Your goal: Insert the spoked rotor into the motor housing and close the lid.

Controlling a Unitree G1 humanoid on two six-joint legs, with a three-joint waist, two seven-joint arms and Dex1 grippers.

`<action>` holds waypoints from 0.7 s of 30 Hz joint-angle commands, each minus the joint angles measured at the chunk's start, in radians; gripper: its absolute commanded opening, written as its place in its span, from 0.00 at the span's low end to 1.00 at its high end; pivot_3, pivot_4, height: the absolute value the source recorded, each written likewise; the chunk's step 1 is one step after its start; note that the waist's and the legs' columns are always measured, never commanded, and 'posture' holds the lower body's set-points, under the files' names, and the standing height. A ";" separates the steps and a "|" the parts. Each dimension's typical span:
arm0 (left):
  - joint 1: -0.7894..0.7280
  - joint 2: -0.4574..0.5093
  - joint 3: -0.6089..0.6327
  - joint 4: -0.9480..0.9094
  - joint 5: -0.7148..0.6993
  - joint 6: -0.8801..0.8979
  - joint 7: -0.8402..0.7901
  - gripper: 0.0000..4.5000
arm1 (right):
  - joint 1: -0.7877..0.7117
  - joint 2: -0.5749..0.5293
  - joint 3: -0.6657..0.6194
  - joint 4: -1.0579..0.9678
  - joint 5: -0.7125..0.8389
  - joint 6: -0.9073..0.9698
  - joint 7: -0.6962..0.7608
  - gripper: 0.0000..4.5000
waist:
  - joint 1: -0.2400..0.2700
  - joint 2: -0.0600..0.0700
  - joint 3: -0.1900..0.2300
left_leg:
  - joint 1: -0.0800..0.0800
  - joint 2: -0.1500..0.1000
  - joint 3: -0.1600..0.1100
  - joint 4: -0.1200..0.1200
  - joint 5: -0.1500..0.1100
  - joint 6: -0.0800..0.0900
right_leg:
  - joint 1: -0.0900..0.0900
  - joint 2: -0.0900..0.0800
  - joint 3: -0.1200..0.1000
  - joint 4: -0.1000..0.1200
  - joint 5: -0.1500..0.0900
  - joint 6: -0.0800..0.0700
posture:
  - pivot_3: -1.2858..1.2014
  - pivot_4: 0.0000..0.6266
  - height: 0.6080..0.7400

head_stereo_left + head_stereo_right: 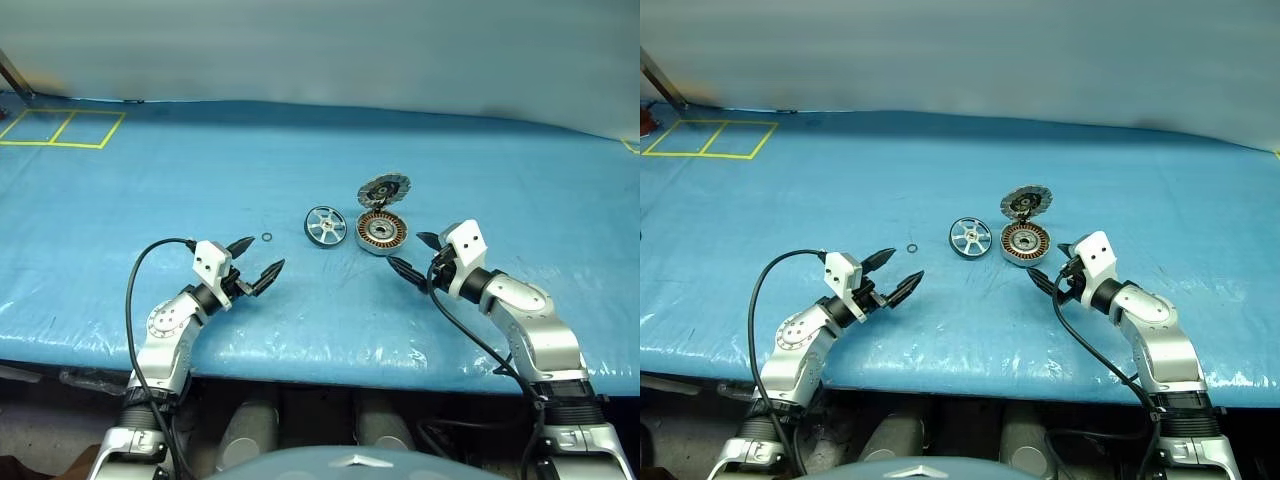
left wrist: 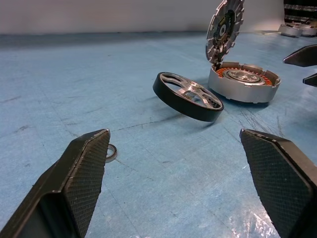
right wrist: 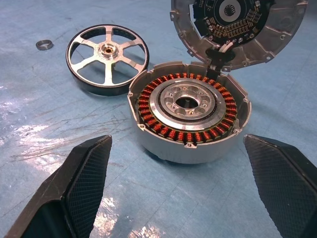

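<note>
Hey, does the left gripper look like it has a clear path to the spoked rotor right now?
Probably yes. The left gripper is open, and only bare blue table lies between it and the spoked rotor; a small ring sits off to the side.

A lab: blue-covered bench [image 1: 300, 150] with yellow tape squares [image 1: 60, 128].

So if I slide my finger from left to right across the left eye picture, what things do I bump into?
Left pincer → small ring → spoked rotor → motor housing with its lid standing open → right pincer.
</note>
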 commanded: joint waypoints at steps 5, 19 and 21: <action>0.001 -0.003 0.000 -0.048 0.006 -0.003 0.001 1.00 | -0.008 -0.012 -0.011 -0.033 0.003 -0.013 0.007 1.00 | 0.000 0.000 0.000 | 0.000 0.000 0.000 0.000 0.000 0.000 | 0.000 0.000 0.000 0.000 0.000 0.000 | 0.52 0.24 1.00; 0.004 -0.005 0.004 -0.056 0.006 0.000 0.006 1.00 | -0.011 -0.006 -0.001 -0.028 -0.001 -0.012 0.009 1.00 | 0.000 0.000 0.000 | 0.000 0.000 0.000 0.000 0.000 0.000 | 0.000 0.000 0.000 0.000 0.000 0.000 | 0.52 0.24 1.00; -0.001 -0.008 0.004 -0.053 0.007 -0.001 0.007 1.00 | -0.012 -0.006 0.001 -0.029 -0.001 -0.012 0.009 1.00 | 0.000 0.000 0.000 | 0.000 0.000 0.000 0.000 0.000 0.000 | 0.000 0.000 0.000 0.000 0.000 0.000 | 0.52 0.24 1.00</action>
